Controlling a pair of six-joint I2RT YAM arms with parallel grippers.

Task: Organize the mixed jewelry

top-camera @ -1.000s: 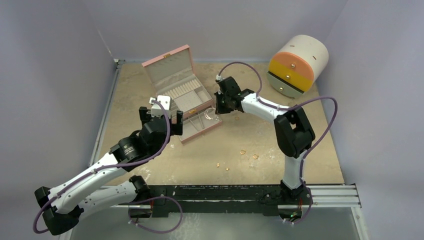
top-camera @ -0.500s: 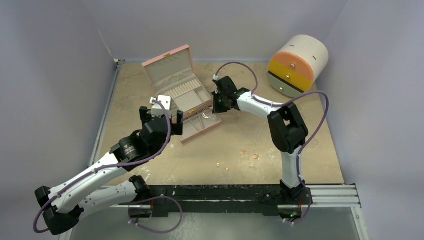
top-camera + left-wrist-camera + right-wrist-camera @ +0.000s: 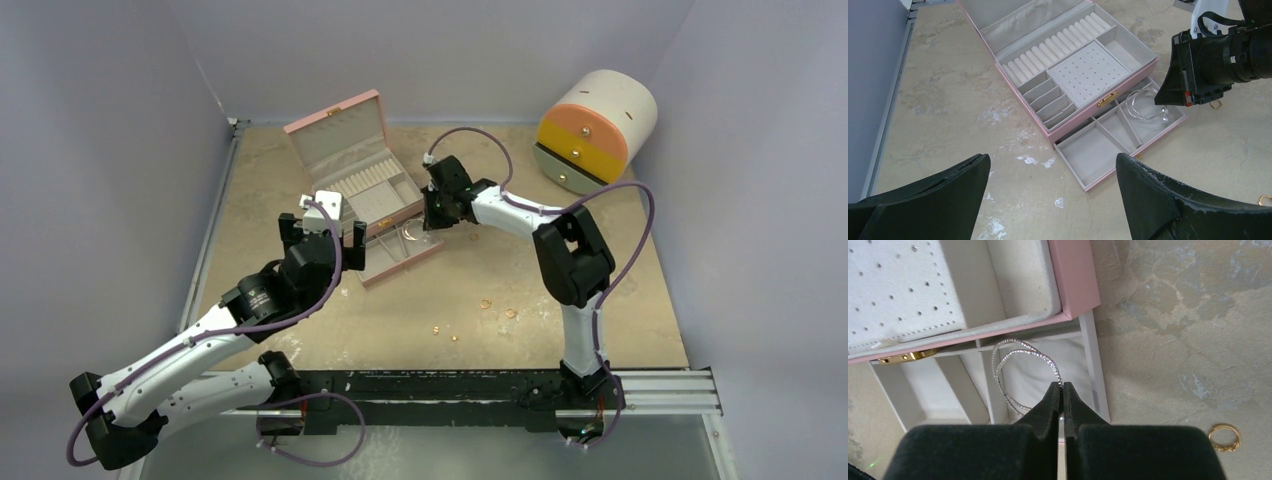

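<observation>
Two thin sparkly silver hoops [image 3: 1020,350] | right gripper [image 3: 1062,387] pinched shut on their rim, over grey drawer [image 3: 1093,370] of pink box [image 3: 1073,280] | left gripper [image 3: 1052,162] wide open, empty | advice: lower flat, then release.

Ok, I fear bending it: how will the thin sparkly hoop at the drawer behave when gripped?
The thin hoop looks like fine wire, so probably light and springy; a hard squeeze may deform it. The right gripper pinches only its rim, so it could swivel or slip.
</observation>
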